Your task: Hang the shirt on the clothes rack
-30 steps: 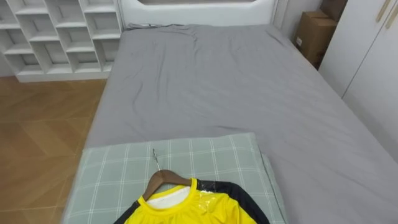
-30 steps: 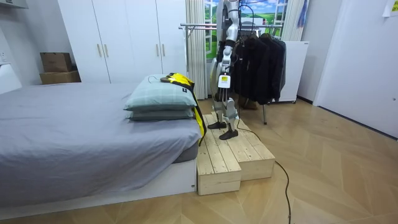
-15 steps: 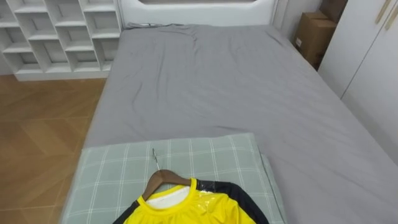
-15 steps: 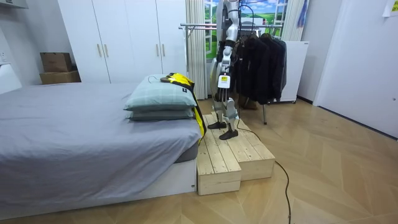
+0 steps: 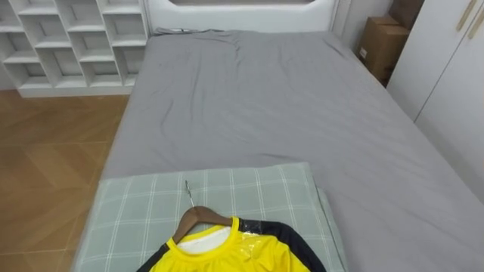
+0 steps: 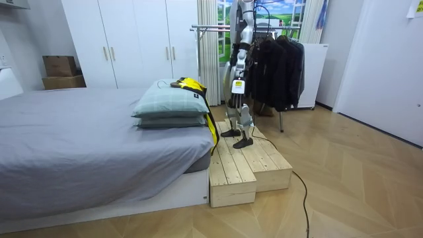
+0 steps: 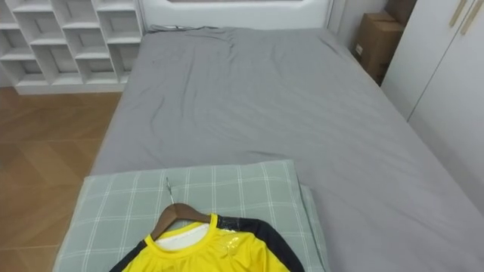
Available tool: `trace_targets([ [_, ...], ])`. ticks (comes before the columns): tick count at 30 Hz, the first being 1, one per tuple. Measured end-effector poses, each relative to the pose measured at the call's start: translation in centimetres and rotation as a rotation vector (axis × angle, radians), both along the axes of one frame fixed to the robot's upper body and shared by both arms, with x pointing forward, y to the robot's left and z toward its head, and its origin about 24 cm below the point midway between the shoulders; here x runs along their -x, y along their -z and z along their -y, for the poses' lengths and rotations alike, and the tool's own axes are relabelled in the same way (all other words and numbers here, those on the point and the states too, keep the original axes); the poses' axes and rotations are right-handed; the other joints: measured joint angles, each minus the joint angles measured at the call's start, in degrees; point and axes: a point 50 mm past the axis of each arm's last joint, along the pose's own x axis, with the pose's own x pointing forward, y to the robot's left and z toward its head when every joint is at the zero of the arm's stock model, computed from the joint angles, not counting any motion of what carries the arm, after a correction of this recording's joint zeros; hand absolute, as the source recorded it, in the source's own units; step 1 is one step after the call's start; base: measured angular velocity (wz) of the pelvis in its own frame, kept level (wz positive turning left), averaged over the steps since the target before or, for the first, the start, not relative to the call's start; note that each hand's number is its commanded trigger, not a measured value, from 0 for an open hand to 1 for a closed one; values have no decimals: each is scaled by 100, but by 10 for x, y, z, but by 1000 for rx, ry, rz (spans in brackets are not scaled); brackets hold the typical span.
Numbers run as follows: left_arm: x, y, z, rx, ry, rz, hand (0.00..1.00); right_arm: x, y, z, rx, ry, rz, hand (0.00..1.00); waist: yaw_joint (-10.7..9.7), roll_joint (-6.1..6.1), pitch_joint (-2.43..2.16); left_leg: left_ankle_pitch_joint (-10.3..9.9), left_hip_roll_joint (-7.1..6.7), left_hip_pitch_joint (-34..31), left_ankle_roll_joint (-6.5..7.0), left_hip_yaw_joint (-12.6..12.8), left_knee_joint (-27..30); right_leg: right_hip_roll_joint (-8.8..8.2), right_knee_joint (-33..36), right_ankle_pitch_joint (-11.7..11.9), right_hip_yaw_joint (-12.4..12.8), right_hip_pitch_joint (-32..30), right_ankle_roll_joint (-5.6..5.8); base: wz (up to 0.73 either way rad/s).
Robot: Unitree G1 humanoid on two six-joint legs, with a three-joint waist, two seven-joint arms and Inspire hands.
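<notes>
Grey bedding covers the bed (image 5: 287,113), which runs toward 12 o'clock in the eye views; at 6 o'clock a green checked pillow (image 5: 128,219) carries the yellow shirt (image 5: 227,255), which sits on a wooden hanger (image 5: 198,217) with its metal hook pointing toward 12 o'clock; so the garment is on its hanger but not yet hung, and I judge the task to be near its start: lifting it, carrying it and hooking it on are all left; in the room view the robot stands on a wooden platform (image 6: 248,165) at the bed's pillow end, with the clothes rail (image 6: 210,28) behind it and dark garments (image 6: 276,66) hanging there at about 1 o'clock; its left hand (image 6: 236,87) hangs by its hip, apart from the shirt, too small to tell its state; as for containers, the white cubby shelf (image 5: 68,45) at 10 o'clock has compartments that look bare, and the cardboard box (image 5: 382,41) at 2 o'clock is closed, its contents hidden
</notes>
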Motion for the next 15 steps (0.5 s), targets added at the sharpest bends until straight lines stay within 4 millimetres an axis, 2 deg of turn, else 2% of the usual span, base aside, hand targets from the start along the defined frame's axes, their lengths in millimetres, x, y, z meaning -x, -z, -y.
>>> trace_targets([
  [10,-16,-8,-12,-149,-100,155,0,1,0,1,4,0,9,0,34,23,0,-15,4,70,-24,-32,-4,10,-12,0,-74,79,0,1],
  [15,-22,-16,-23,-302,-161,233,0,1,0,2,7,1,5,0,37,46,-3,-15,-2,80,-24,-33,7,9,11,0,-55,79,-1,0],
])
